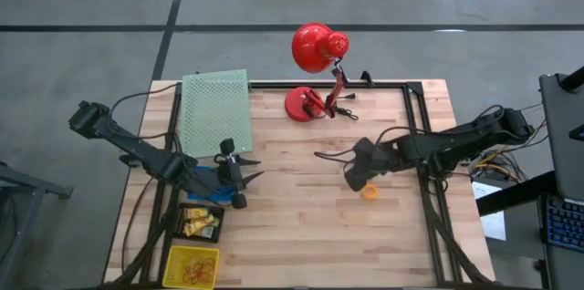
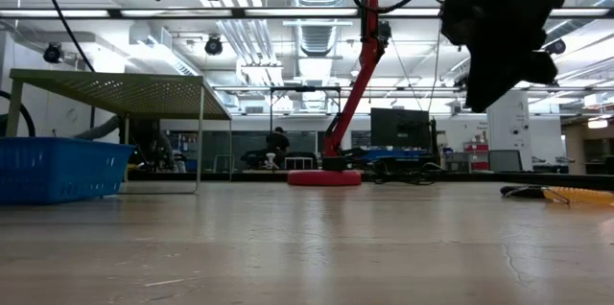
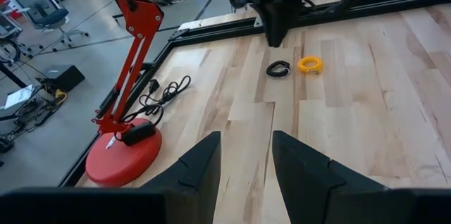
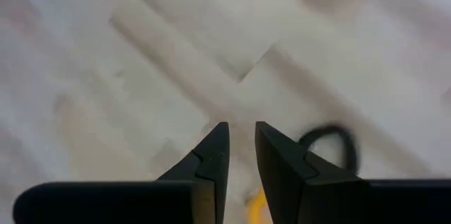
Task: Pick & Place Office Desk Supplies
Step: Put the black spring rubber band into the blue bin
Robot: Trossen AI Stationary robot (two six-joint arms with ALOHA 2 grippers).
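Just beside right tool (image 4: 241,136): black ring (image 4: 330,143)

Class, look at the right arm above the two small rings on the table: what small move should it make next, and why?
Probably lower the right end effector onto the black ring. It hangs above the table with its jaws a little apart and empty, the black ring just beside its tips and the orange ring next to that. The left end effector waits, open, near the blue basket.

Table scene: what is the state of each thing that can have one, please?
Left gripper: fingers open, empty.
Right gripper: fingers slightly apart, empty, above the table.
Black ring: loose on the table.
Orange ring: loose beside it.
Red desk lamp: standing upright.
Yellow tray: holds rubber bands.
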